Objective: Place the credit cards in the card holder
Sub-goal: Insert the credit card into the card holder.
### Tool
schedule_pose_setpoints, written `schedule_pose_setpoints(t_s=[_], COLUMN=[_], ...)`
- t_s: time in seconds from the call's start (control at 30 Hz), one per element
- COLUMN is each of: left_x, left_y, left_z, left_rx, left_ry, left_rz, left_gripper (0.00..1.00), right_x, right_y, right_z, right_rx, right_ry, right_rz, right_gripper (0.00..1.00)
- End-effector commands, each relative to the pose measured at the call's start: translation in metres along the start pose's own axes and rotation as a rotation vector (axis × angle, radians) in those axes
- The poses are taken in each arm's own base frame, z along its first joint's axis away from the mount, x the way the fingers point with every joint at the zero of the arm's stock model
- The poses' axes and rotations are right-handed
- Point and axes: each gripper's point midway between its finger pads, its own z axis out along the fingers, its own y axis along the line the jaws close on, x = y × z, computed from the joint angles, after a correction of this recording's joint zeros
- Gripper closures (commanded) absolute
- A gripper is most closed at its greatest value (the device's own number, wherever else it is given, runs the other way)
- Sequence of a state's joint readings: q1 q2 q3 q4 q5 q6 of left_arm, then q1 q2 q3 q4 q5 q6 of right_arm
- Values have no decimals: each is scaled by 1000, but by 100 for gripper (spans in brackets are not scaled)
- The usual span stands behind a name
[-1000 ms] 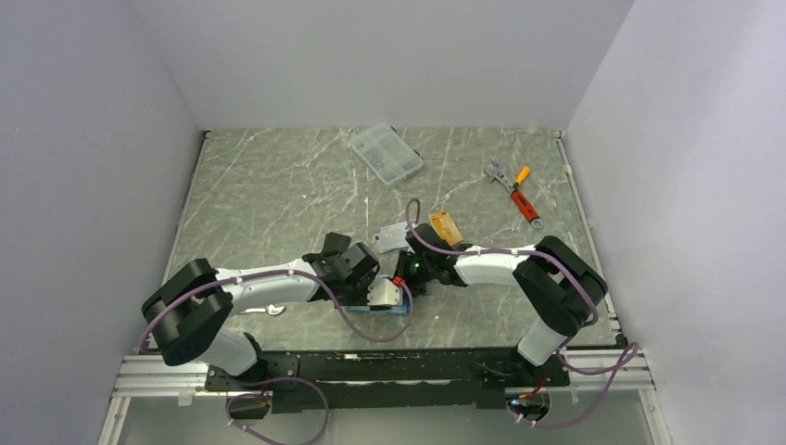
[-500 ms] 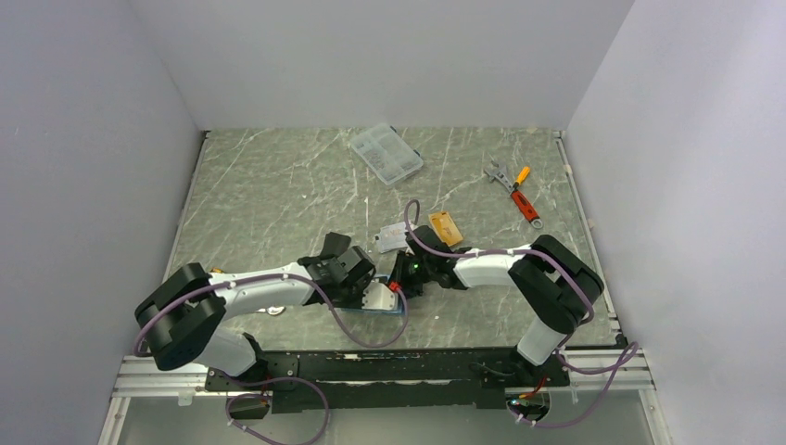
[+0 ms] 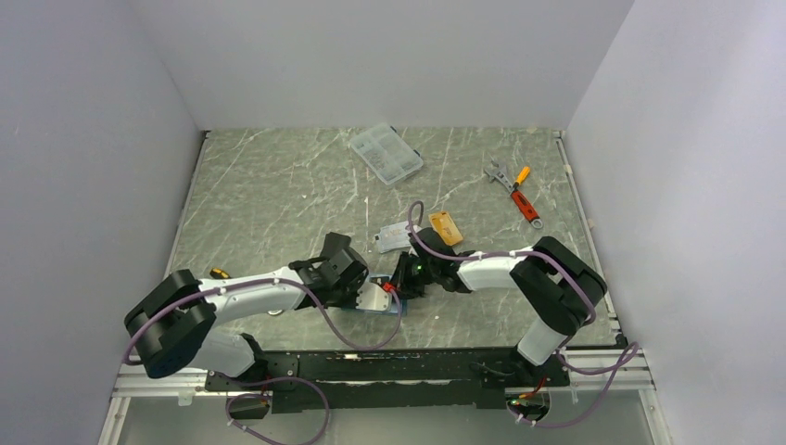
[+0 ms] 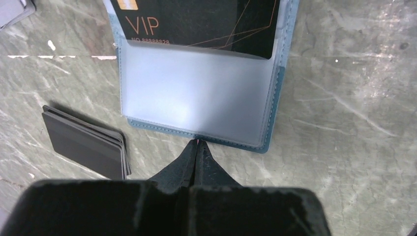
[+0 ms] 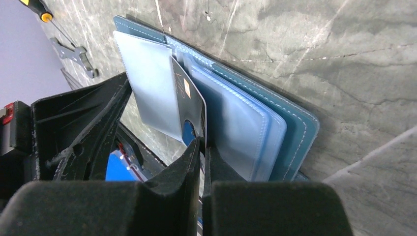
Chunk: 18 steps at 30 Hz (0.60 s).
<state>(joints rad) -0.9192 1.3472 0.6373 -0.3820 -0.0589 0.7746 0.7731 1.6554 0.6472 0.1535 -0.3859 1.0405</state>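
You've got the right gripper (image 5: 201, 145) pinching a glossy black card (image 4: 196, 19) in the teal card holder's (image 5: 295, 123) frosted sleeve (image 4: 196, 93). The left gripper (image 4: 198, 145) is clenched tip to tip. Only the left wrist shows the gold VIP lettering.

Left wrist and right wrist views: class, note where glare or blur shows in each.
Left wrist view: pale glare washes the sleeve of the holder; the left end effector is dark and soft. Right wrist view: the right end effector blurs close up; card and holder are sharp.

Teal card holder (image 4: 196, 93) open flat; black VIP card (image 4: 196, 22) half in frosted sleeve; orange card (image 3: 445, 227), grey card (image 3: 393, 239) loose nearby.
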Motion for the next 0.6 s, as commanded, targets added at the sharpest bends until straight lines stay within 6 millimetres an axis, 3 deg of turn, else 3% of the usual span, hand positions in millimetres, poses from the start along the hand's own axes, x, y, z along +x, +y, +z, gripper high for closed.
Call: schedule_pose_setpoints(t_s=[0.0, 0.23, 0.57], left_x=[-12, -7, 4], left_y=[15, 6, -8], left_z=[4, 19, 22], left_rx=[-22, 19, 54], left_ry=[-16, 10, 26], left_rz=[17, 25, 43], left_gripper=[100, 100, 100], right_x=[2, 0, -2], right_y=[-42, -33, -16], right_z=[-1, 2, 13], right_rx=[139, 91, 9], right_ry=[-34, -30, 19], right_rz=[27, 18, -10], right_gripper=[99, 99, 99])
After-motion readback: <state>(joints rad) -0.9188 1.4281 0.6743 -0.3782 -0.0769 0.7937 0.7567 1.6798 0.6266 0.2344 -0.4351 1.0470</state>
